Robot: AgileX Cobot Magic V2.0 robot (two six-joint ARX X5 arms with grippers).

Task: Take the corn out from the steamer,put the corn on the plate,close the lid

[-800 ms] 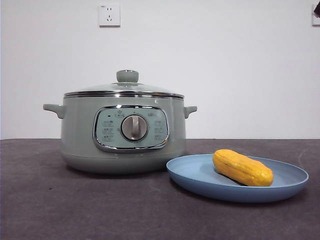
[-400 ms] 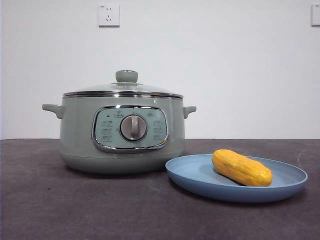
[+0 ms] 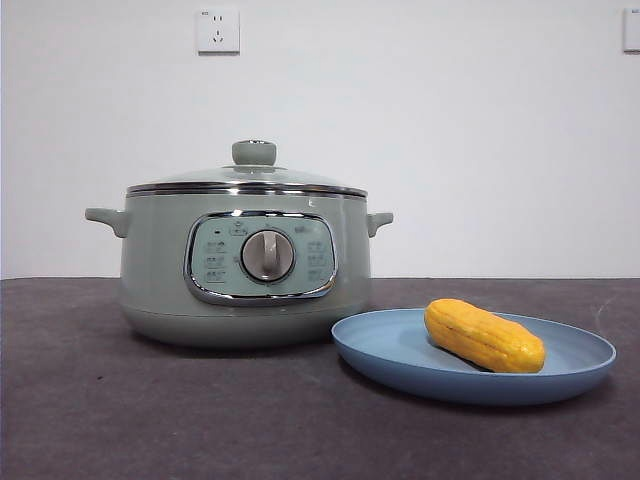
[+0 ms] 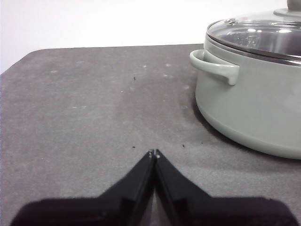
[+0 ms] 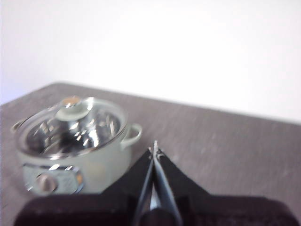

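Both grippers are pressed shut and hold nothing. Left gripper [image 4: 154, 153] waits low over the table [image 4: 84, 117], near the pot's [image 3: 245, 265] left side. Right gripper [image 5: 154, 145] hangs high and on the near side. The lid [image 3: 247, 178] sits on the pot. The corn [image 3: 484, 336] lies on the plate [image 3: 400, 350], right of the pot. Not much can go wrong now, unless an arm bumps the plate and the corn rolls off. A second ago a black tip showed at the top right corner; now it is gone.
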